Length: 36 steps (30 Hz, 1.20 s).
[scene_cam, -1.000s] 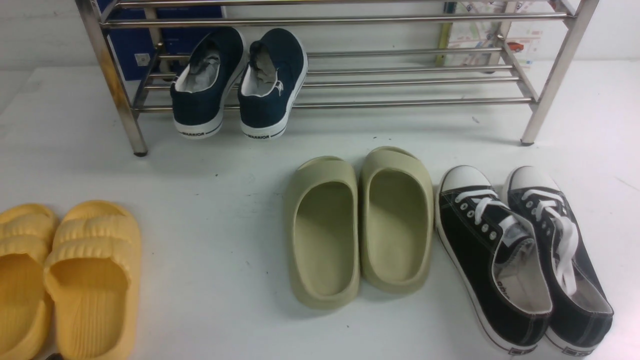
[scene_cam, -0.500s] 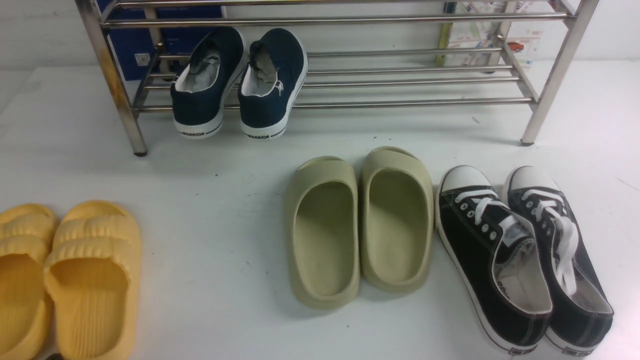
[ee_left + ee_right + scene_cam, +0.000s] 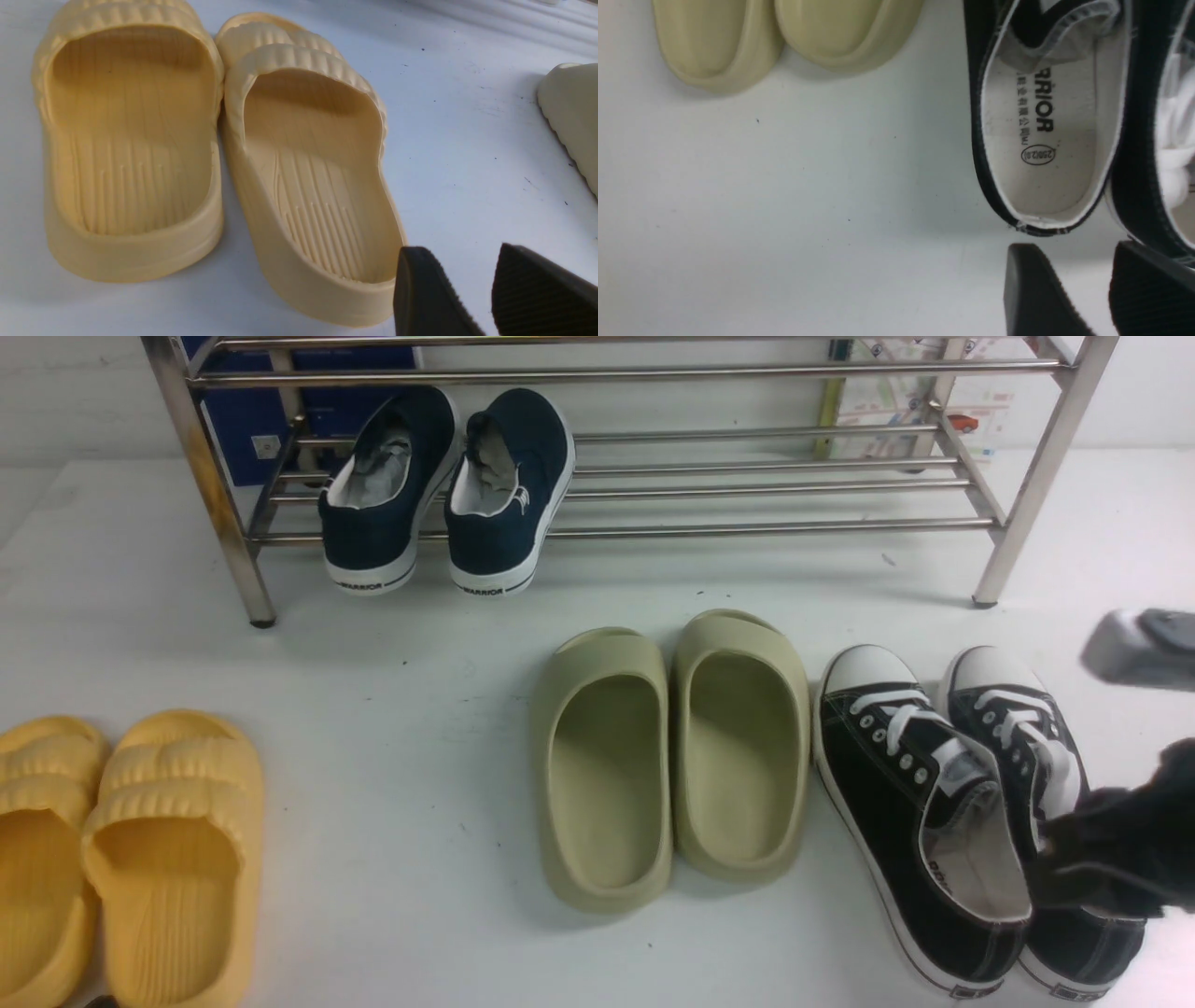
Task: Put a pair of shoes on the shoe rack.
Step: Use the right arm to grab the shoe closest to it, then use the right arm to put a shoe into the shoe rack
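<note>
Right wrist view shows the right gripper (image 3: 1069, 268) with jaws parted and nothing between them, poised just off the heels of the pair of shoes (image 3: 1045, 140); contact cannot be told. Front view puts those black sneakers on the white table (image 3: 401, 691) at 4 o'clock, toes toward the shoe rack (image 3: 747, 529) at 12 o'clock, not on it. Navy slip-ons (image 3: 509, 495) rest on its lower bars at 11 o'clock. Olive slides (image 3: 607, 775) lie near centre, just beside the sneakers. Left gripper (image 3: 460, 254) is spread and empty near the yellow slides (image 3: 308, 177) at 8 o'clock
</note>
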Tool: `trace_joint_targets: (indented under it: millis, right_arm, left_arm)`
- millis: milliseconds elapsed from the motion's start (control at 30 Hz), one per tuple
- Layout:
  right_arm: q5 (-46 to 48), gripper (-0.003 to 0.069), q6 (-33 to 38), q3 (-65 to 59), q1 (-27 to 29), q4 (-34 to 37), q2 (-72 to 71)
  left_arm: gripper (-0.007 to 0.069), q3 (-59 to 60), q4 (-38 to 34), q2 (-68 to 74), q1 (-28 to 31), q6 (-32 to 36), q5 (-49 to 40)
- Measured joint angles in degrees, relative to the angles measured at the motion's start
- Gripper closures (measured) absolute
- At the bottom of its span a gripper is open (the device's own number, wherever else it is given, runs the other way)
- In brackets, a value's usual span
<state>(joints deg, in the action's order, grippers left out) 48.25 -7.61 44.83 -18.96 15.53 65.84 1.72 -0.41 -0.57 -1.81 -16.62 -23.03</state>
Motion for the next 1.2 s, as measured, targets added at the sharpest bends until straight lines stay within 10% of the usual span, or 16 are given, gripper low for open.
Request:
trace_joint_targets:
  millis: [233, 533, 833, 1200]
  right_arm:
    - [-1.3, 0.0331, -14.6, 4.3, -11.2, -13.9, 10.4]
    - [-7.1, 0.0332, -15.3, 7.9, -11.7, -17.0, 22.8]
    - [-6.0, 0.0633, -15.6, 9.1, -11.7, -14.0, 27.2]
    - [5.4, 0.0641, -15.6, 20.3, -11.8, -12.9, 23.3]
  left_arm:
    - [0.0386, 0.0, 0.0, 0.0, 0.0, 0.0, 0.0]
    - [0.0386, 0.0, 0.0, 0.0, 0.0, 0.0, 0.0]
    - [0.0386, 0.0, 0.0, 0.0, 0.0, 0.0, 0.0]
    - [0.0386, 0.0, 0.0, 0.0, 0.0, 0.0, 0.0]
